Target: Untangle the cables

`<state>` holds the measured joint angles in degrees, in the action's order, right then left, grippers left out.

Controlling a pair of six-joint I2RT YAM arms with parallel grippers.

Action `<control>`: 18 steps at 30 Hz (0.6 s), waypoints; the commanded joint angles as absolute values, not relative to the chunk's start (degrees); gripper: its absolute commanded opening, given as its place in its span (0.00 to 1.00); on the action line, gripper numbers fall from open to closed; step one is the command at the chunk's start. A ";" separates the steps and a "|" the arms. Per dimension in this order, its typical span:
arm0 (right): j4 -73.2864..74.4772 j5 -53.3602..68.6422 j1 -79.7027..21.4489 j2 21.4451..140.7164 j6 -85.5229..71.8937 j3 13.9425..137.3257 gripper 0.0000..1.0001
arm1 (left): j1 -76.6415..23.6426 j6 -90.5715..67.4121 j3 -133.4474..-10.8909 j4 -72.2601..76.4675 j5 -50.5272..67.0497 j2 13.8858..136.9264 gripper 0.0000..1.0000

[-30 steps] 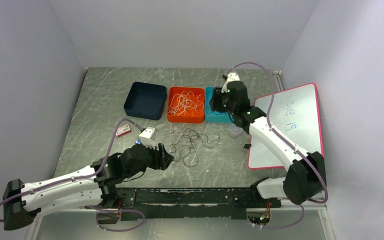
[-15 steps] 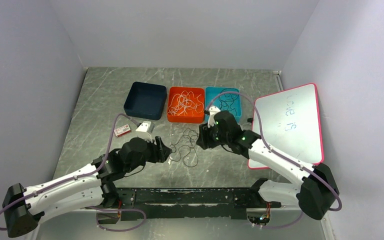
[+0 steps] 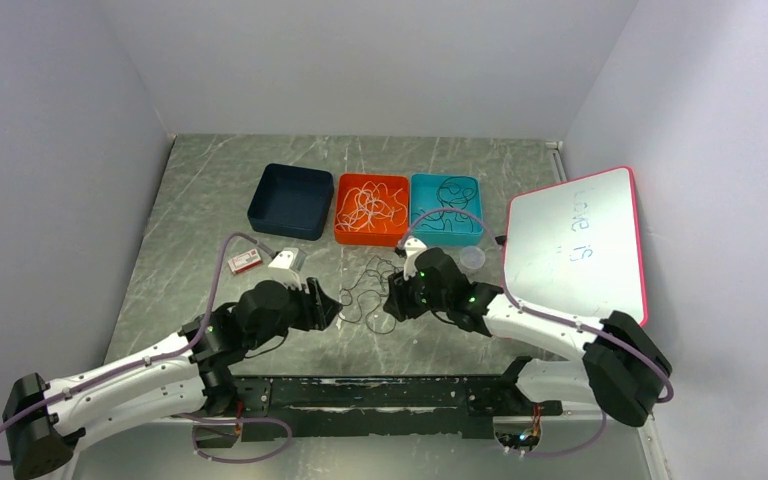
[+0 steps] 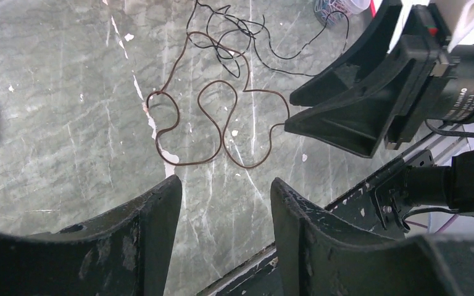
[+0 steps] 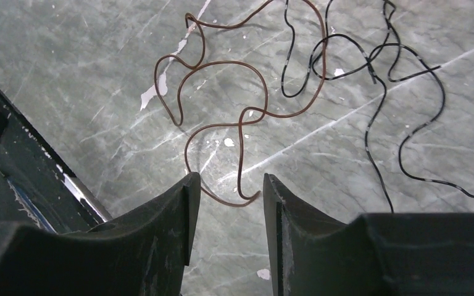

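A tangle of thin dark cables (image 3: 375, 292) lies on the grey table between both grippers. A brown cable (image 4: 213, 123) curls in loops nearest the arms, with black cables (image 4: 247, 37) behind it. In the right wrist view the brown cable (image 5: 222, 105) loops just ahead of the fingers and black cables (image 5: 376, 80) lie to its right. My left gripper (image 3: 328, 305) is open and empty at the tangle's left edge. My right gripper (image 3: 396, 301) is open and empty at its right edge, its jaws over the brown loop's near end. White cables (image 3: 368, 205) fill the orange bin, black ones (image 3: 448, 200) the teal bin.
A dark blue bin (image 3: 291, 200), an orange bin (image 3: 341, 232) and a teal bin (image 3: 419, 236) stand in a row at the back. A pink-framed whiteboard (image 3: 575, 245) leans at the right. A small red-white item (image 3: 246, 262) lies left; a clear cup (image 3: 472, 260) sits by the teal bin.
My right arm has swung from over the teal bin down and toward me to the tangle's right edge. My left gripper has shifted slightly back toward the tangle.
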<state>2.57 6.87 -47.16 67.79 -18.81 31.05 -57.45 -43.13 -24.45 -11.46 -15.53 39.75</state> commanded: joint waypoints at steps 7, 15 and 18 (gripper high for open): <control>-3.07 2.28 -50.42 74.11 -16.41 32.66 0.26 | -57.13 -43.59 -24.99 -11.45 -14.39 38.38 0.60; 3.41 -3.10 -55.55 68.21 -14.87 37.57 0.00 | -57.13 -42.07 -25.02 -12.97 -14.91 34.75 0.60; 6.35 0.99 -55.57 63.64 -14.14 40.11 0.00 | -57.13 -39.62 -27.11 -16.26 -16.76 31.58 0.61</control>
<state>2.98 -0.62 -55.27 69.60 -15.73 35.90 -57.45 -42.52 -24.49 -12.95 -15.11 35.20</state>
